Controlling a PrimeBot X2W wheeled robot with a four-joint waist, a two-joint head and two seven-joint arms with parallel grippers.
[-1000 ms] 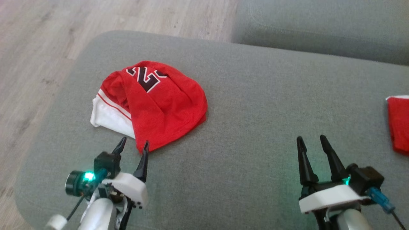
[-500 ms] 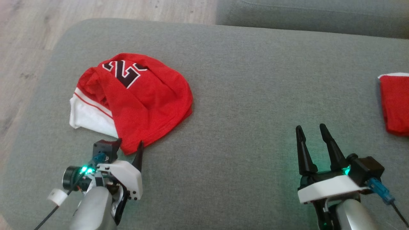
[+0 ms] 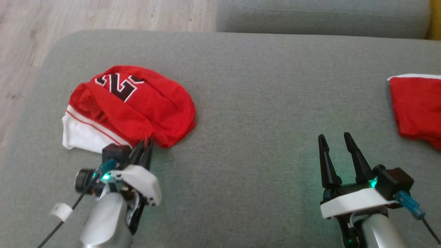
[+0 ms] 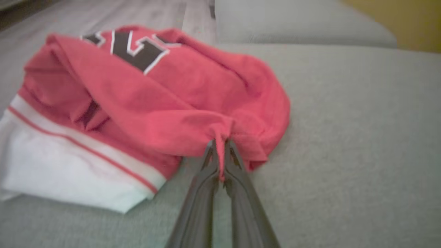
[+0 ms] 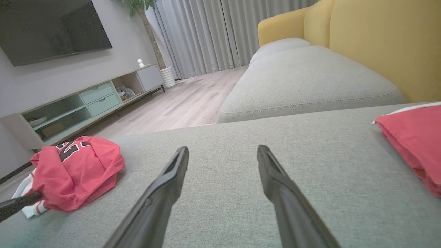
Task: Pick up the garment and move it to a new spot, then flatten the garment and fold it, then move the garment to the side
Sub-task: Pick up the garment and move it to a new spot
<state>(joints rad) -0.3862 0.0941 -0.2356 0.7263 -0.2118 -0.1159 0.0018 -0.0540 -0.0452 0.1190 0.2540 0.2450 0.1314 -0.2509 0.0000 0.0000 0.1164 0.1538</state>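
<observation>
Garment [image 3: 137, 100] sits bunched on the left part of the grey sofa cushion [image 3: 262, 103], directly ahead of the left gripper [image 3: 147, 144]. That gripper's fingers are pinched tight on the near red hem, cloth puckered at the tips. The right gripper [image 3: 335, 138] is well apart to the right, fingers spread, nothing between them. Shape of the garment: crumpled dome of soft red fabric, black number outlined white on top, white panel with a thin red stripe at its left. Cushion: coarse weave, rounded corners. A second red cloth [image 3: 415, 103] lies flat at far right.
</observation>
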